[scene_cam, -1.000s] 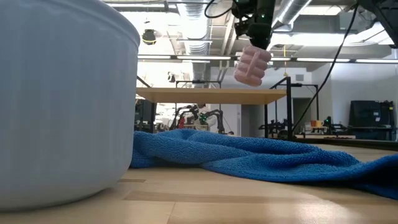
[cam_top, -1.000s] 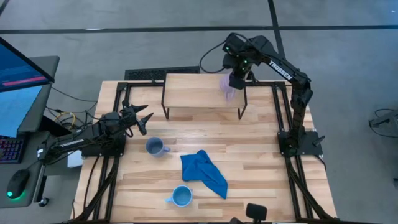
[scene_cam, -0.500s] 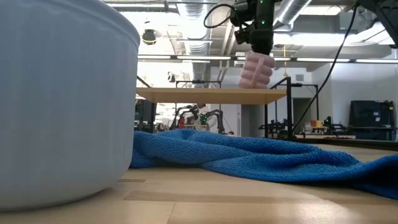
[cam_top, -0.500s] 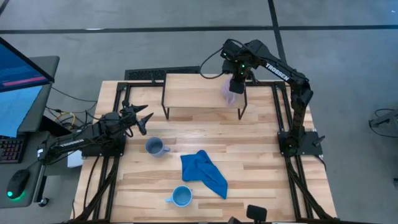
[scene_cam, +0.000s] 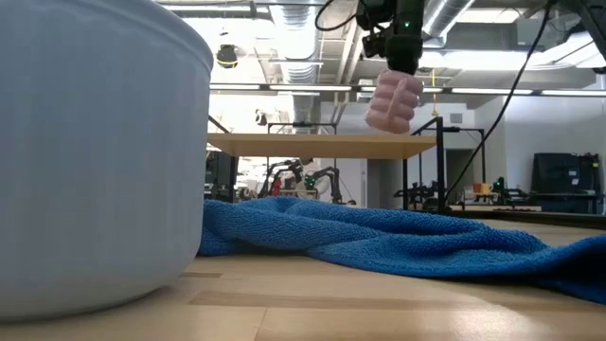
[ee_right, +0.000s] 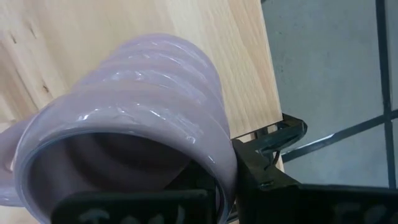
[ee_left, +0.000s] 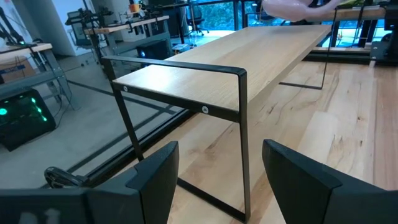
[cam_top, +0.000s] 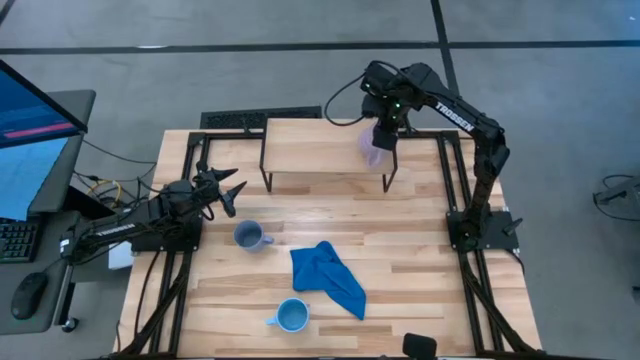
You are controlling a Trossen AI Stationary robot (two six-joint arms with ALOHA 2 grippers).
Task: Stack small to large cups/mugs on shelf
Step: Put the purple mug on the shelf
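The pale purple mug (cam_top: 371, 151) hangs in my right gripper (cam_top: 381, 133) over the right end of the shelf (cam_top: 315, 146). In the low view the mug (scene_cam: 392, 102) sits tilted just above the plank (scene_cam: 312, 145). The grey-blue mug (cam_top: 249, 237) stands on the tabletop left of centre. The bright light blue mug (cam_top: 291, 316) stands near the front edge and fills the low view's left (scene_cam: 95, 152). My left gripper (cam_top: 226, 191) is open and empty at the table's left, facing the shelf (ee_left: 211, 74). My right gripper holds the purple mug by its rim wall (ee_right: 225, 163). One finger (ee_right: 264, 171) is outside the wall and the other seems to be inside the mouth. The fingers come from above, pointing down. The mug hangs tilted below them, clear of the shelf.
A crumpled blue cloth (cam_top: 328, 278) lies on the tabletop between the two standing mugs, right of them. The shelf's black legs (cam_top: 388, 176) stand on the tabletop's far part. A desk with a monitor (cam_top: 30, 130) is beyond the table's left edge.
My right gripper has carried the purple mug a little toward the table's right edge above the shelf's right end. The mug stays hanging below it, just above the plank.
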